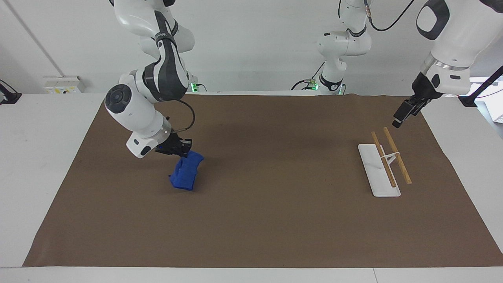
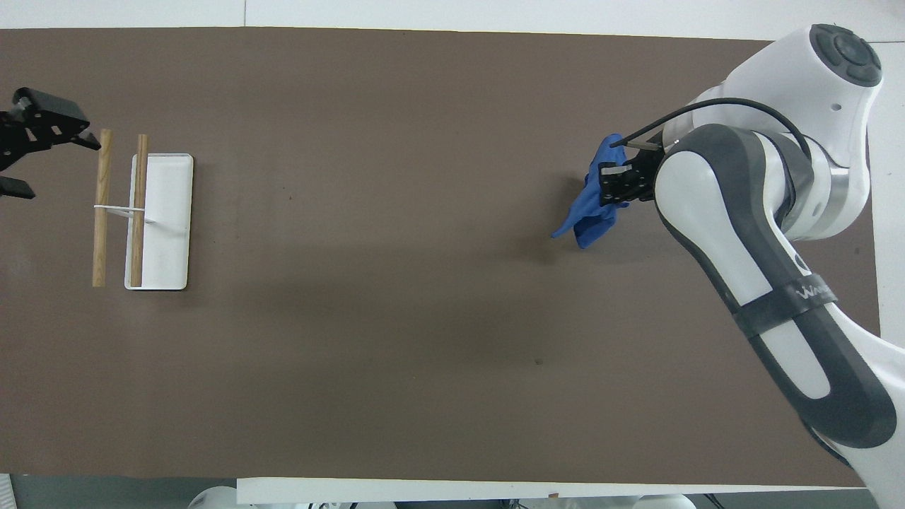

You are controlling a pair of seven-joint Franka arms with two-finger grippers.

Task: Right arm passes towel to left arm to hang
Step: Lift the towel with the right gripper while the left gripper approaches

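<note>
The blue towel (image 1: pixel 185 173) hangs bunched from my right gripper (image 1: pixel 183 151), which is shut on its upper edge above the brown mat toward the right arm's end of the table. Its lower end is at or just above the mat; I cannot tell if it touches. In the overhead view the towel (image 2: pixel 590 212) hangs below the right gripper (image 2: pixel 614 185). My left gripper (image 1: pixel 398 120) is open and empty in the air over the mat, beside the rack's rods at the left arm's end; it also shows in the overhead view (image 2: pixel 56 166).
A rack with a white base (image 1: pixel 378 175) and two wooden rods (image 1: pixel 397 156) stands on the brown mat (image 1: pixel 275 220) at the left arm's end. In the overhead view the base (image 2: pixel 170 219) and rods (image 2: pixel 102 205) lie next to the left gripper.
</note>
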